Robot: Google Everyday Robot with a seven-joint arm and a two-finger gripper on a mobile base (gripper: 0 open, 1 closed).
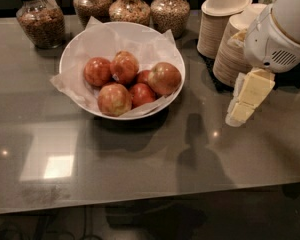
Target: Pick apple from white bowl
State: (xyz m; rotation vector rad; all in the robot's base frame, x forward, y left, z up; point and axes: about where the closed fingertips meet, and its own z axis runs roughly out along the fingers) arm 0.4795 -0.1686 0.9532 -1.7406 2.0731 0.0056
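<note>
White bowl (135, 31) sits well left of the jaws, paper-lined to cradle heaped fruit; apple (164, 78) rides its jaw-facing edge, likely easiest reach; gripper (238, 115) hangs right over the counter, empty, fully open.

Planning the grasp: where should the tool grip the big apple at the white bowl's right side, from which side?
I'd grip the apple across its round middle, from above: the white bowl walls its right side, a smaller apple touches its left, and its top is bare. The tool hangs right of the bowl, above the table.
</note>
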